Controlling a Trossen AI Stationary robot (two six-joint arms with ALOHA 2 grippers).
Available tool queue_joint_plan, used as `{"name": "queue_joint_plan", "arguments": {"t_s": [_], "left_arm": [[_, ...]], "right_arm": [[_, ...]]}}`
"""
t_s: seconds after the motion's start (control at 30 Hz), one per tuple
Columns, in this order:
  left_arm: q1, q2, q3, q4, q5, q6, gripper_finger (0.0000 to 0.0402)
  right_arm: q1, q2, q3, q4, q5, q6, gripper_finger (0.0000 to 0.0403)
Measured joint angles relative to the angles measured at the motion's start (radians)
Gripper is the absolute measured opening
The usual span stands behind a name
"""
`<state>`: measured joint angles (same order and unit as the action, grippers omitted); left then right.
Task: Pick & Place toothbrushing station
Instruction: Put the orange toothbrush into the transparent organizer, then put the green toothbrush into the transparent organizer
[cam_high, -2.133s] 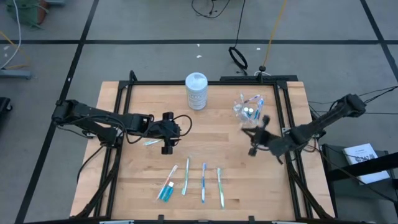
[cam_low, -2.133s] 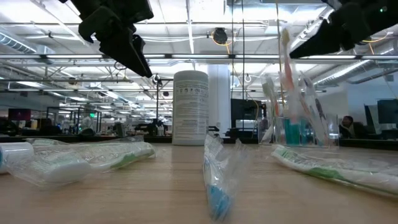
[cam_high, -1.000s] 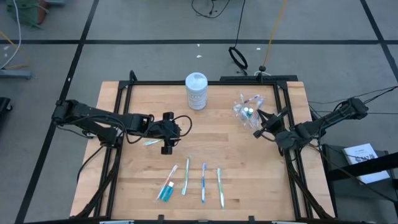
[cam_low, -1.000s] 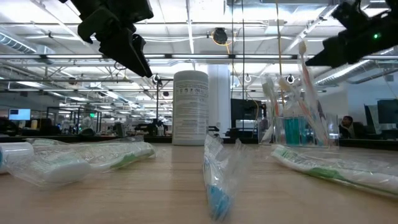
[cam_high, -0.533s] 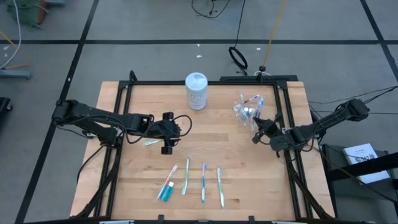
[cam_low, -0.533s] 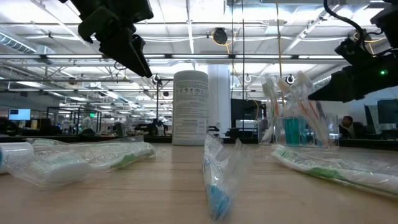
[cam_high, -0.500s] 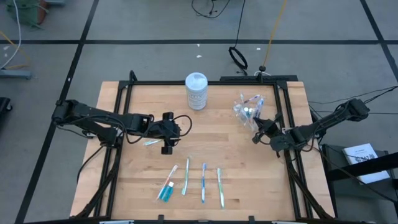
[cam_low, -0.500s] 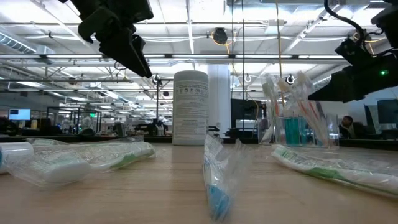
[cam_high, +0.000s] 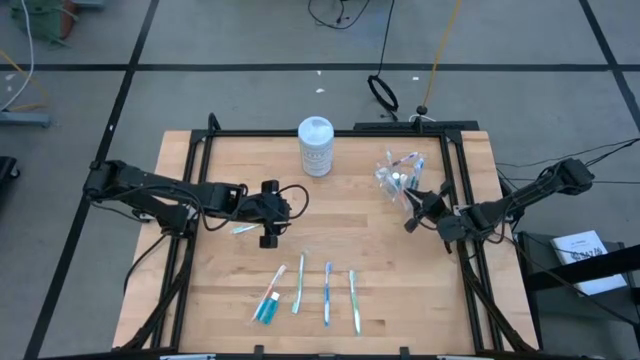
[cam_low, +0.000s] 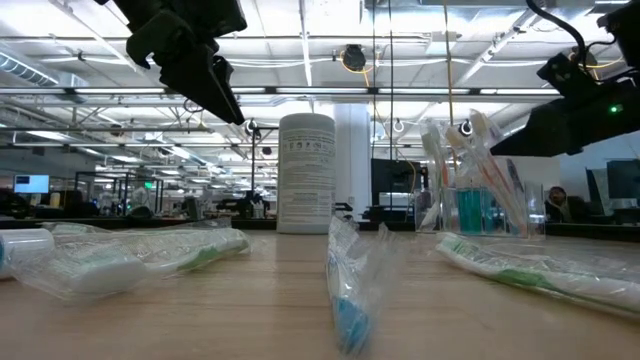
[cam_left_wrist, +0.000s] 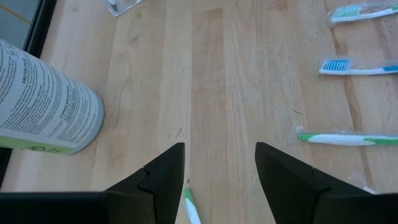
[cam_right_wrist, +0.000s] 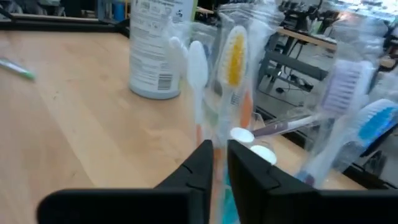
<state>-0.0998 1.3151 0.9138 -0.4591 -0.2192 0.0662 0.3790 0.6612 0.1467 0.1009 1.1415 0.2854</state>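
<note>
The clear cup (cam_high: 398, 176) stands at the table's far right with several wrapped toothbrushes and teal tubes in it; it also shows in the low view (cam_low: 478, 205). My right gripper (cam_high: 409, 208) is just near of the cup, shut on a wrapped orange-bristled toothbrush (cam_right_wrist: 234, 57) that stands head up among them. My left gripper (cam_high: 268, 216) hangs open well above the table's left middle, over a green-and-white toothbrush (cam_high: 243, 229) whose end shows between its fingers (cam_left_wrist: 190, 209). My right gripper pinches the wrapped orange toothbrush by its handle (cam_right_wrist: 218, 134), below the head, between its two fingers. The fingers come nearly level from the table's near right side and lie across the handle. The toothbrush stands upright, its lower end down in the cup (cam_low: 490, 200).
A tall white canister (cam_high: 316, 146) stands at the far middle. Three wrapped toothbrushes (cam_high: 327, 293) and a teal tube with a brush (cam_high: 268, 303) lie in a row near the front edge. Black frame rails (cam_high: 460, 180) run along the table's sides.
My right gripper has gone down beside the cup with the orange toothbrush. The brush's head, then high above the cup, now stands level with the other brush heads.
</note>
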Motion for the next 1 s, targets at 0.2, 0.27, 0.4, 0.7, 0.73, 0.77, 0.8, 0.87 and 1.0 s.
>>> {"name": "queue_joint_plan", "arguments": {"t_s": [0.2, 0.27, 0.4, 0.7, 0.73, 0.77, 0.8, 0.87, 1.0], "left_arm": [[0.0, 0.0, 0.0, 0.0, 0.0, 0.0, 0.0202], [0.0, 0.0, 0.0, 0.0, 0.0, 0.0, 0.0202], [0.0, 0.0, 0.0, 0.0, 0.0, 0.0, 0.0202], [0.0, 0.0, 0.0, 0.0, 0.001, -0.02, 0.0202], [0.0, 0.0, 0.0, 0.0, 0.002, -0.019, 0.0202], [0.0, 0.0, 0.0, 0.0, 0.002, -0.016, 0.0202], [0.0, 0.0, 0.0, 0.001, 0.002, -0.014, 0.0202], [0.0, 0.0, 0.0, 0.008, 0.001, -0.013, 0.0202], [0.0, 0.0, 0.0, 0.046, 0.001, -0.012, 0.0202]], "right_arm": [[0.0, -0.014, 0.011, 0.068, 0.18, -0.168, 0.0096], [0.0, -0.015, 0.011, 0.156, 0.197, -0.252, 0.0111], [0.006, -0.015, 0.011, 0.398, 0.194, -0.458, 0.0134], [0.069, -0.013, 0.012, 0.608, 0.189, -0.587, 0.015], [0.08, -0.01, 0.012, 0.626, 0.174, -0.587, 0.0149], [0.091, -0.009, 0.012, 0.65, 0.156, -0.587, 0.0148], [0.102, -0.007, 0.012, 0.675, 0.14, -0.587, 0.0147], [0.121, 0.0, 0.013, 0.721, 0.115, -0.59, 0.0147], [0.153, 0.025, 0.047, 0.736, 0.113, -0.583, 0.015]]}}
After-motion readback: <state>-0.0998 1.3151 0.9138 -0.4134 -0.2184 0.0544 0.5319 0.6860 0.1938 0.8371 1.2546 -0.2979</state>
